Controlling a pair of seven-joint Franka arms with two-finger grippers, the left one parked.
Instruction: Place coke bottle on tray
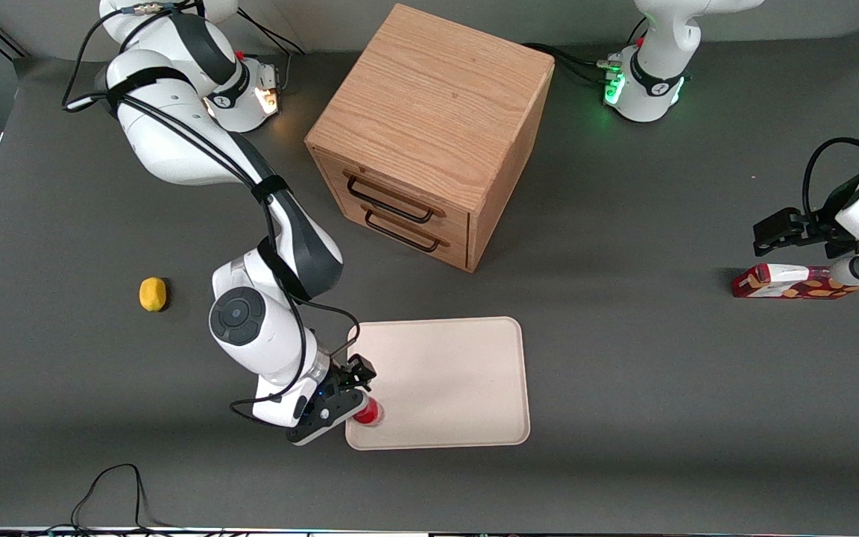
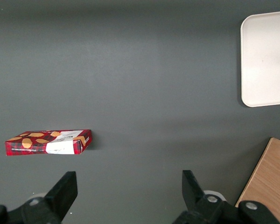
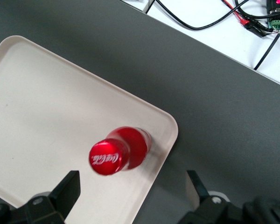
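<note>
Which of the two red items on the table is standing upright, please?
The coke bottle, standing upright on the tray beside the open gripper. The red snack carton lies flat on the table toward the parked arm's end.

- The coke bottle [image 3: 119,153] bears white "Coca-Cola" script on its red cap, seen from the right wrist view.
- The red snack carton [image 2: 49,142] has a white panel with print too small to read.
- The gripper [image 1: 361,394] above the bottle shows no legible marking.
</note>
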